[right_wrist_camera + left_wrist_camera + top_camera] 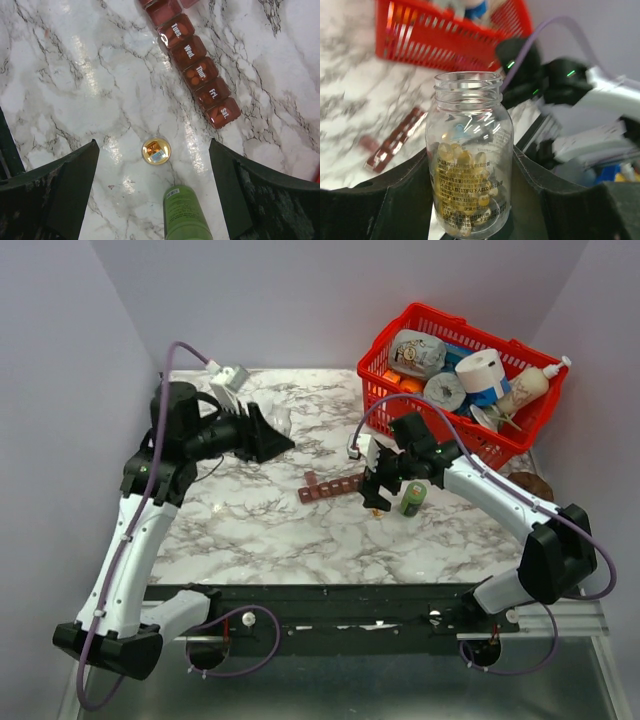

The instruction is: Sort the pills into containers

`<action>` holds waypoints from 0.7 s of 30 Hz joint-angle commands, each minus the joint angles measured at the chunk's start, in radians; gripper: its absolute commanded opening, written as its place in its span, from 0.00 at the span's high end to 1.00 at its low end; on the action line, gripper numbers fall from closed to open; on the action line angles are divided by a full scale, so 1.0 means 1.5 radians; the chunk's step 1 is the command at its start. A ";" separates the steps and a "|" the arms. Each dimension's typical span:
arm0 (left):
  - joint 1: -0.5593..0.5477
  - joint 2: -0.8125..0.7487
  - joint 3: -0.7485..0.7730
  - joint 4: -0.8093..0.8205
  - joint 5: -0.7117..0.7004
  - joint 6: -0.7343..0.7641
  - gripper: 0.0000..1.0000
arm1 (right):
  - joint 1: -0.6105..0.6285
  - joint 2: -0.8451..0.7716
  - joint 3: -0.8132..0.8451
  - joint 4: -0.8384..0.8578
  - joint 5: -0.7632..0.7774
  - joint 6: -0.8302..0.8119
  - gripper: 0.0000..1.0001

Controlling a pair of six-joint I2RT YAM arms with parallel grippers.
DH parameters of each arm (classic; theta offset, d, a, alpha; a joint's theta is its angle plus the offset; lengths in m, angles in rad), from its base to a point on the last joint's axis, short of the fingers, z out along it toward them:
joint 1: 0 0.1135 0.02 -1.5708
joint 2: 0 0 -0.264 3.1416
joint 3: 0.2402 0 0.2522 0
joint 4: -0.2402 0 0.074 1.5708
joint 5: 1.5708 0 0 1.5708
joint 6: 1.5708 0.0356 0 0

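Observation:
My left gripper [470,205] is shut on a clear, uncapped bottle [469,150] holding several yellow pills [462,160]. From above, that gripper [272,436] is raised over the back left of the table. The dark red organiser strip [330,486] lies mid-table. It also shows in the right wrist view [197,65] with day labels and mostly closed lids, with orange pills showing through some of them. My right gripper [154,167] is open above a round gold cap [156,151], just right of the strip's end [378,490].
A green bottle [186,214] stands beside the cap, next to my right gripper [412,498]. The red mesh basket [400,392] full of items stands at the back right. A brown object [530,483] lies at the right edge.

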 commanded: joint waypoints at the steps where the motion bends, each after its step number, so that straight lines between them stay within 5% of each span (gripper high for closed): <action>1: 0.000 -0.057 -0.143 -0.036 0.012 0.255 1.00 | -0.008 -0.024 -0.002 0.001 -0.026 0.009 0.00; 5: 0.000 -0.108 -0.295 0.086 0.026 0.281 1.00 | -0.013 -0.026 -0.001 0.002 -0.035 0.013 0.00; 9: -0.001 -0.022 -0.325 0.071 0.023 0.316 1.00 | -0.020 -0.033 0.000 -0.003 -0.050 0.018 0.00; 16: -0.021 -0.064 -0.479 0.293 -0.033 0.452 1.00 | -0.046 -0.055 0.014 -0.036 -0.113 -0.015 0.00; 21: -0.033 -0.023 -0.516 0.328 -0.060 0.577 1.00 | -0.066 -0.066 0.024 -0.057 -0.159 -0.025 0.00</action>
